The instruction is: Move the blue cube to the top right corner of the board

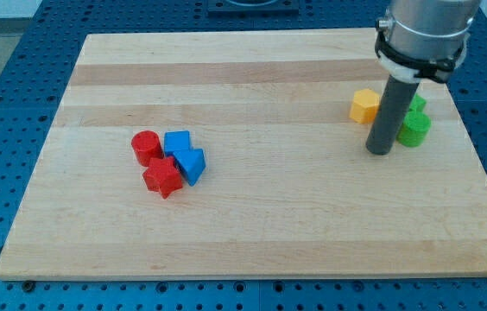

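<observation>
A: Item one, the bearing surface. We log a pale wooden board (pixel 252 233) lying on a blue perforated tabletop (pixel 2 112). It is the only thing here that carries anything; we see no box, tray or bin.

B: Contents of the board, left group?

A: Four blocks packed together at the view's left of centre. We list a red cylinder (pixel 146 147), a blue cube (pixel 177 142) touching it on the view's right, a red star-shaped block (pixel 163 177) below those two, and a second blue block (pixel 191 164), wedge-like, its exact shape unclear, against the cube's lower side and the star's right.

B: And the task's thing?

A: The blue cube sits in that cluster, well apart from the top right corner of the board.

B: Right group?

A: We enter a yellow block (pixel 364 105), roughly hexagonal, and two green blocks: a green cylinder-like block (pixel 415 130) and, above it, a green block (pixel 418 104) mostly hidden by the rod, shape not readable.

B: The arm?

A: We record a grey collar with a straight dark rod beneath it. My tip (pixel 380 152) rests on the board just below the yellow block and just left of the lower green one, between the two, far from the blue cube.

B: Jaws?

A: We have none to enter: the arm ends in the plain rod, so nothing opens, closes or grips.
</observation>
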